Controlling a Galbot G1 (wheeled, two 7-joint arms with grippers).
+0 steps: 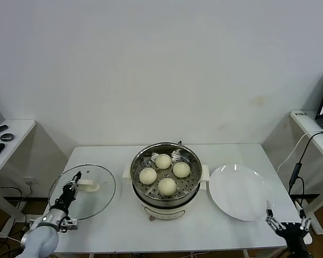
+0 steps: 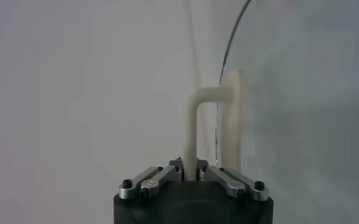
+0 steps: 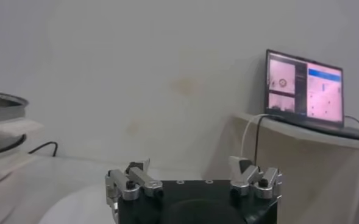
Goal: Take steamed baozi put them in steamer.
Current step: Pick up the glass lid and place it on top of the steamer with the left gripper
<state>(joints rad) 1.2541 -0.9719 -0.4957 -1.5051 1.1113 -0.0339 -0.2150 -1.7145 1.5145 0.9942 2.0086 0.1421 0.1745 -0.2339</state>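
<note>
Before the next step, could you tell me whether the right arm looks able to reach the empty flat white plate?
Probably yes: the open right gripper hangs beside the flat white plate's near edge, nothing between them.

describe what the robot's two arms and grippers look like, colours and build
The left gripper is black with slim dark fingers, on a wrist ringed in silver metal and a rounded pale blue-grey arm segment. Close up, silver linkage bars with black screws sit on a black rounded body. The right gripper has the same build: black body, silver linkages with black bolts, and short silvery finger ends. No cables or markings are visible on either.
</note>
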